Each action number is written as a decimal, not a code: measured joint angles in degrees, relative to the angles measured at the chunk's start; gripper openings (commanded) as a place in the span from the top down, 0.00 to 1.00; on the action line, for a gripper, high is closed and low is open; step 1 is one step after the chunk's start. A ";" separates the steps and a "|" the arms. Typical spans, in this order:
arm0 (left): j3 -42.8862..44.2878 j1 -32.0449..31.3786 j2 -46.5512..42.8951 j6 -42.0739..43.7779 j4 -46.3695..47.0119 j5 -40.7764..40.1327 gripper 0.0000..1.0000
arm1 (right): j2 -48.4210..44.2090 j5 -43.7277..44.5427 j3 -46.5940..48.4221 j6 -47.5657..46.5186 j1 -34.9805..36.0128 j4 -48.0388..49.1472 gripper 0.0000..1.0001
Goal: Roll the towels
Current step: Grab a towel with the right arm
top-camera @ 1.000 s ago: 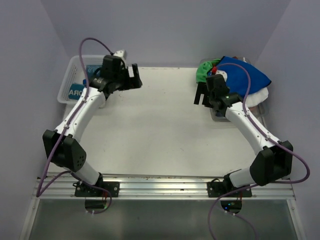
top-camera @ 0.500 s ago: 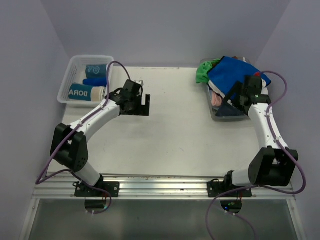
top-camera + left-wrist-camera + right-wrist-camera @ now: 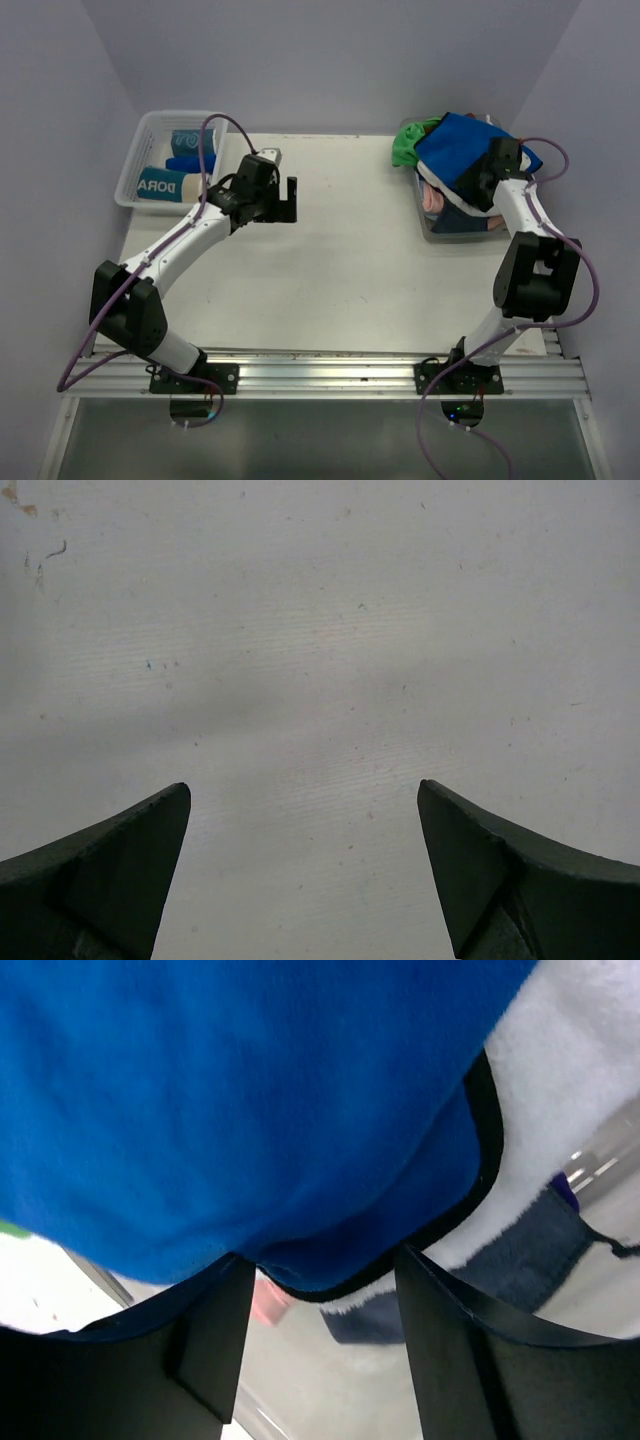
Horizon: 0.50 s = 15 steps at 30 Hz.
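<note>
The left gripper (image 3: 288,198) hangs over the white table (image 3: 330,280), left of centre in the top view. Its jaws are spread wide with nothing in them. The left wrist view shows only speckled tabletop between the two dark fingertips (image 3: 130,850). The middle and lower part of the table is bare down to the metal rail (image 3: 330,360) along the bottom.

At the upper left, against the table's left edge, a clear mesh basket (image 3: 133,150) holds three rolled towels. One is a teal roll (image 3: 190,139), one a blue roll (image 3: 186,162), and one a teal and beige roll (image 3: 165,185) with "DORA" in white letters.

At the upper right, a clear bin (image 3: 445,230) by the right edge carries a loose pile. The royal blue towel (image 3: 460,145) lies on top, with a green towel (image 3: 405,148) at its left.

The right gripper (image 3: 478,180) is down on this pile. In the right wrist view its jaws stand apart. The blue towel's black-edged hem sags to the gap between the fingertips (image 3: 215,1330), apparently unclamped, though contact is hard to judge. A white towel (image 3: 570,1090) and a pink towel (image 3: 270,1300) show beneath.
</note>
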 measured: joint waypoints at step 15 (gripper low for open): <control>0.02 0.00 0.04 -0.02 0.59 2.56 0.00 | 1.14 -1.31 0.87 2.69 -0.52 4.52 0.55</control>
